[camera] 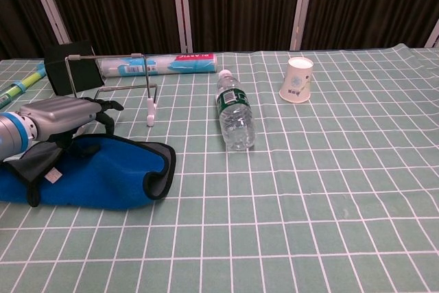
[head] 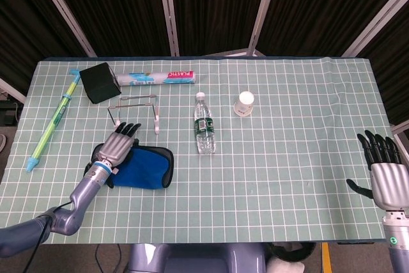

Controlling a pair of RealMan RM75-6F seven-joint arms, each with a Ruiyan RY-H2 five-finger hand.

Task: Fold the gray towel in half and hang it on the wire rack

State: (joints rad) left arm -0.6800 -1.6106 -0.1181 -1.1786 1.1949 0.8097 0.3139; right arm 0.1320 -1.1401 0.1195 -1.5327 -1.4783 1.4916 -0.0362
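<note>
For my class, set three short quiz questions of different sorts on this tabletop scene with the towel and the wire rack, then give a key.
1. True or false: the towel already hangs on the wire rack.
2. Which hand is at the towel?
A. left hand
B. right hand
C. both
3. Fill in: the water bottle lies on its ____ on the table.

Key:
1. False; it lies on the table in front of the rack.
2. A; the right hand is at the table's far right edge, holding nothing.
3. side.
</note>
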